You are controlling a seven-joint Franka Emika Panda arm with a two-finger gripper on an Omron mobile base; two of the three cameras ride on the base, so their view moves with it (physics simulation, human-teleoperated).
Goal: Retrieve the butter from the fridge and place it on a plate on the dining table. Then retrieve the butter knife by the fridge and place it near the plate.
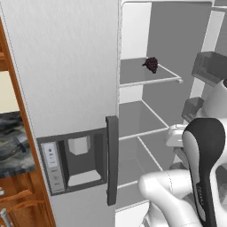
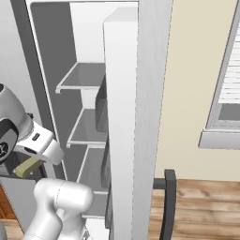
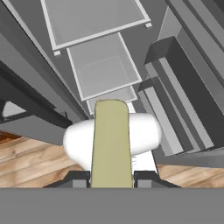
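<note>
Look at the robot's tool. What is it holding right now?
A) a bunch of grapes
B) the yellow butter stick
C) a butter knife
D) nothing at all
B: in the hand view the pale yellow butter sits clamped between the two dark fingertips of the tool, and the right base view shows the same stick at the tool's end, in front of the open fridge.

You get flat, even rendered light, no glare, soft shading inside the fridge (image 1: 146, 111); everything sharp, slightly jagged edges, no lens distortion.
</note>
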